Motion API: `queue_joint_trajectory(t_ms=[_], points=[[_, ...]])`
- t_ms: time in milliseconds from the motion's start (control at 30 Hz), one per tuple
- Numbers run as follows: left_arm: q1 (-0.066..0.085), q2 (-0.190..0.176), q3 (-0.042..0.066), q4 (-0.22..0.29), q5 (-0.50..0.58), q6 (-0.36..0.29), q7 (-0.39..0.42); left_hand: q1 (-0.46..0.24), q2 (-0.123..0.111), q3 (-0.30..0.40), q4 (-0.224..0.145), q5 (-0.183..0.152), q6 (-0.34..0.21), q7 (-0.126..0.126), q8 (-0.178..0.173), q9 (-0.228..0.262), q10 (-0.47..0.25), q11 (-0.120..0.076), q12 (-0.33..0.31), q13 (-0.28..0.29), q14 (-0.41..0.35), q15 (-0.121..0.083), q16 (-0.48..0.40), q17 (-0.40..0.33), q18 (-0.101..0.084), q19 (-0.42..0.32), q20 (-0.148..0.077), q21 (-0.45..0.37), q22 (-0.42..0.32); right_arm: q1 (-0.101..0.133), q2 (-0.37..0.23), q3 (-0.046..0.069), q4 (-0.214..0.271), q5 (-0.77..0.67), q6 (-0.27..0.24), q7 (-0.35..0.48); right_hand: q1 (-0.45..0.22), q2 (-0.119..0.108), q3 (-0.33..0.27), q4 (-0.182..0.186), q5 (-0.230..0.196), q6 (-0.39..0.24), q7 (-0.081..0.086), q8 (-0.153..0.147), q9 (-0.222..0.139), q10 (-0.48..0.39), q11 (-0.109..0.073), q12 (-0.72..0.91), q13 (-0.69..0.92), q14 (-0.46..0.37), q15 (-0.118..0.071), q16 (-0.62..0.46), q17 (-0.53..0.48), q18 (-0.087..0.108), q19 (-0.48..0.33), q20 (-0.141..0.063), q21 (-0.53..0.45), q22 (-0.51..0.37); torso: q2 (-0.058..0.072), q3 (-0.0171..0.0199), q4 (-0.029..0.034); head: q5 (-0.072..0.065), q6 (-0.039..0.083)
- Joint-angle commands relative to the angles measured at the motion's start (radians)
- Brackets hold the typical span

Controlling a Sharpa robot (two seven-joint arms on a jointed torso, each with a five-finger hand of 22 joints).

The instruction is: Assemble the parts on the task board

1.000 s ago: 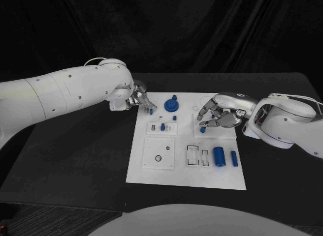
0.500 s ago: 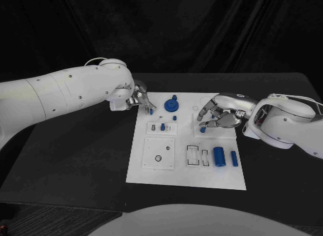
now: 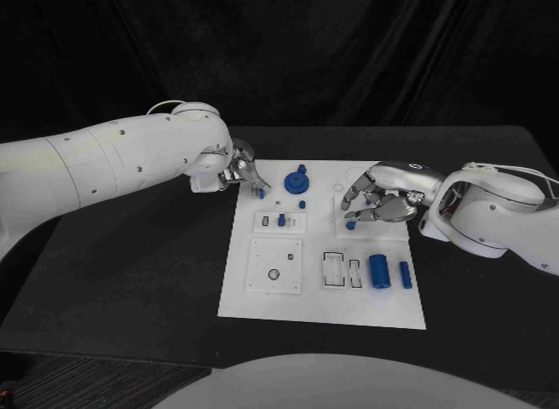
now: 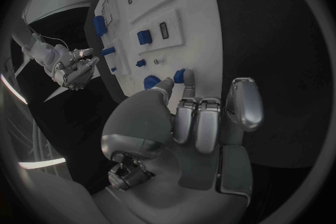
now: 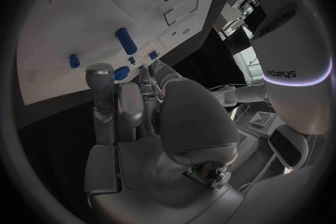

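On the task board (image 3: 323,311) we see our left hand (image 3: 240,173) pinching a small blue peg (image 3: 262,193) at its far left corner, while our right hand (image 3: 380,200) hovers over another blue part (image 3: 354,227) near the middle.

The table (image 3: 132,281) is black, with a matte top and rounded near corners. One thing lies directly on it: the task board (image 3: 323,311), a white rectangular plate, flat, at the table's centre. The board's long axis runs from 12 to 6 o'clock. Bare table top surrounds the board on all sides, widest toward 9 o'clock and 3 o'clock.
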Motion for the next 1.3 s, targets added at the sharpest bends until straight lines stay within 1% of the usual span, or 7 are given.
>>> queue_joint_trajectory(t_ms=[33,300,400,467,900,1167,1300], points=[[-0.003,0.003,0.001,0.001,-0.001,0.012,0.01,0.009,-0.003,0.0,-0.003,0.003,0.0,-0.007,-0.004,0.002,0.019,-0.001,-0.007,0.187,0.103,0.003,0.007,0.263,-0.006,-0.007,-0.002,-0.003,0.16,-0.003,0.001,0.001,-0.001,0.0,0.007,-0.015,-0.01,0.001,0.0,0.004,0.0,0.006,-0.002,0.007,0.001,-0.004,0.0,-0.003,0.034,-0.002,0.006,-0.004,-0.001,0.015,-0.006,0.002,-0.003,0.081,-0.001,0.0002,-0.0002,0.001,0.0],[-0.003,0.004,0.001,0.001,-0.001,0.015,0.01,0.018,0.0,0.008,-0.012,0.015,0.004,-0.01,-0.002,0.003,0.019,-0.003,-0.007,0.187,0.103,0.002,0.007,0.263,-0.006,-0.007,-0.003,-0.003,0.16,-0.004,0.002,0.001,-0.003,0.0,0.01,-0.015,-0.01,0.001,0.0,0.004,-0.001,0.007,-0.001,0.007,0.002,-0.006,0.001,-0.004,0.032,-0.004,0.007,-0.006,-0.003,0.015,-0.007,0.002,-0.007,0.08,0.0,-0.0002,0.0002,0.001,0.0],[-0.003,0.004,0.001,0.001,-0.001,0.015,0.011,0.027,0.0,0.017,-0.021,0.036,0.004,-0.012,-0.003,0.004,0.019,-0.005,-0.007,0.186,0.103,0.0,0.007,0.263,-0.006,-0.007,-0.005,-0.004,0.16,-0.004,0.002,0.001,-0.003,0.0,0.011,-0.015,-0.01,0.001,0.0,0.004,-0.001,0.007,-0.001,0.007,0.002,-0.006,0.001,-0.004,0.032,-0.004,0.007,-0.006,-0.003,0.015,-0.007,0.002,-0.007,0.08,0.0,0.0,0.0007,0.001,0.0],[-0.003,0.004,0.001,0.0,-0.001,0.015,0.012,0.053,-0.002,0.04,-0.048,0.078,0.001,-0.015,-0.006,0.004,0.017,-0.008,-0.008,0.186,0.103,-0.003,0.007,0.263,-0.005,-0.009,-0.007,-0.006,0.16,-0.004,0.002,0.001,-0.003,0.0,0.012,-0.016,-0.01,0.002,0.0,0.004,-0.001,0.008,-0.001,0.007,0.002,-0.007,0.001,-0.005,0.031,-0.004,0.007,-0.007,-0.004,0.015,-0.007,0.002,-0.009,0.08,0.0,0.0,0.0012,0.001,0.0],[-0.003,-0.001,0.001,0.0,-0.001,0.017,0.014,0.067,-0.01,0.094,-0.083,0.109,0.0,-0.016,-0.011,0.003,0.015,-0.009,-0.011,0.184,0.103,-0.004,0.007,0.263,-0.005,-0.01,-0.01,-0.008,0.159,-0.005,0.003,0.001,-0.003,0.0,0.015,-0.018,-0.01,0.005,0.002,0.006,-0.001,0.009,0.0,0.008,0.003,-0.013,0.002,-0.01,0.024,-0.008,0.008,-0.016,-0.013,0.018,-0.012,0.003,-0.025,0.076,0.0,-0.0002,0.0011,-0.001,0.0],[-0.003,-0.013,0.001,0.008,-0.001,0.005,0.017,0.062,-0.039,0.206,-0.139,0.197,0.003,-0.018,-0.006,0.015,0.015,-0.012,-0.012,0.184,0.103,-0.007,0.007,0.263,-0.005,-0.009,-0.013,-0.006,0.16,-0.005,0.001,0.001,-0.002,0.0,0.023,-0.023,-0.01,0.006,0.003,0.007,-0.001,0.009,0.001,0.008,0.003,-0.022,0.003,-0.018,0.012,-0.015,0.009,-0.032,-0.031,0.021,-0.018,0.005,-0.047,0.071,0.001,0.0,0.0023,-0.004,0.0],[-0.003,-0.022,0.001,0.018,-0.001,0.0,0.017,0.049,-0.051,0.238,-0.149,0.217,0.003,-0.018,-0.003,0.02,0.016,-0.012,-0.012,0.184,0.103,-0.007,0.007,0.263,-0.006,-0.008,-0.013,-0.006,0.16,-0.005,-0.001,0.001,-0.002,0.0,0.026,-0.026,-0.01,0.006,0.003,0.007,-0.001,0.009,0.001,0.007,0.004,-0.024,0.003,-0.019,0.009,-0.016,0.009,-0.035,-0.034,0.021,-0.019,0.005,-0.05,0.071,0.0,-0.0001,0.0005,-0.001,0.0]])
